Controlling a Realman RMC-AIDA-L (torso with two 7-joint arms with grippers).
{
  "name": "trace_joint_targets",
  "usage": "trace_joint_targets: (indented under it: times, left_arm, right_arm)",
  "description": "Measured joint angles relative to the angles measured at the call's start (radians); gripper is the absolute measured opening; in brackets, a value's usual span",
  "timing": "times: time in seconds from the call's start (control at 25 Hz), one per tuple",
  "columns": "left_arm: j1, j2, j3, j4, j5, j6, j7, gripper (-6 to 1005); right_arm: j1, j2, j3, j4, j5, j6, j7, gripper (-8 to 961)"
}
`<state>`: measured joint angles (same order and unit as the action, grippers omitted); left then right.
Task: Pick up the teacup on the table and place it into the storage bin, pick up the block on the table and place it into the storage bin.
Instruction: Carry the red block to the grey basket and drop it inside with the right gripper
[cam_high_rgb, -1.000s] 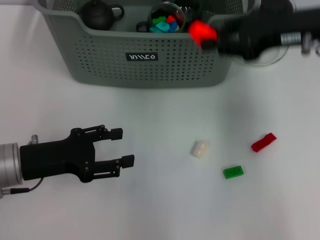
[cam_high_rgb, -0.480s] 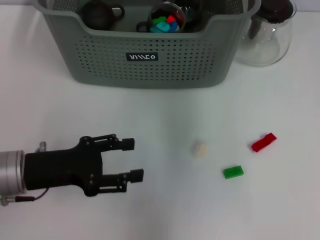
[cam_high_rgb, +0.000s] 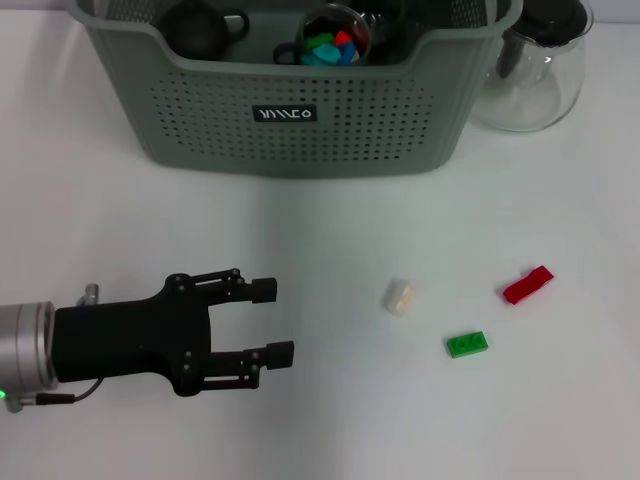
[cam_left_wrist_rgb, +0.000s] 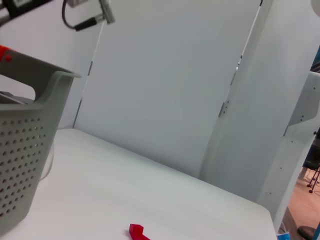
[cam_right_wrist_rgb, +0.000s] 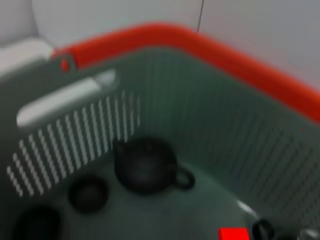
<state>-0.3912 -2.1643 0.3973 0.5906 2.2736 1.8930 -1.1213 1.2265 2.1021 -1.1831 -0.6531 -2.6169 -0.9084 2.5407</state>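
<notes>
Since a second ago the right arm, which held a red block at the bin's right rim, has left the head view, and the left pincer (cam_high_rgb: 270, 321) has slid slightly farther from the bin and toward the blocks. That left pincer hovers over the white table (cam_high_rgb: 330, 430) well in front of the bin (cam_high_rgb: 300, 140), its two black fingers spread wide with nothing between them. The bin stands at the far edge of the table; inside it are a dark teapot (cam_high_rgb: 198, 28) and a glass cup (cam_high_rgb: 333, 38) filled with coloured blocks. A glass pot (cam_high_rgb: 535, 70) stands just beside the bin on its right. Three loose blocks lie on the table in front of the bin, to its right half: a white block (cam_high_rgb: 399, 297), a green block (cam_high_rgb: 467, 344) and a red block (cam_high_rgb: 527, 285). The right wrist view looks down into the bin, showing the teapot (cam_right_wrist_rgb: 145, 165) and a red block (cam_right_wrist_rgb: 234, 233) on its floor; whether the right pincer is wide or narrow I cannot tell.
</notes>
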Motion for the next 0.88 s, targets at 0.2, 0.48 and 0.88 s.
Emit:
trace_joint_targets:
  times: [0.2,0.48,0.88]
  left_arm:
    - [-0.001,0.000,-0.001,0.000,-0.002,-0.002,0.000,763]
    - [-0.002,0.000,-0.008,0.000,-0.003,-0.004,0.000,763]
    - [0.001,0.000,-0.012,0.000,-0.003,-0.006,0.000,763]
  right_arm:
    - [0.004,0.000,-0.043,0.037,-0.008,0.022,0.020,229]
    - [-0.003,-0.001,-0.082,0.054,-0.005,0.070,0.019,233]
    - [-0.175,-0.006,-0.087,-0.247,0.126,-0.021,0.008,395]
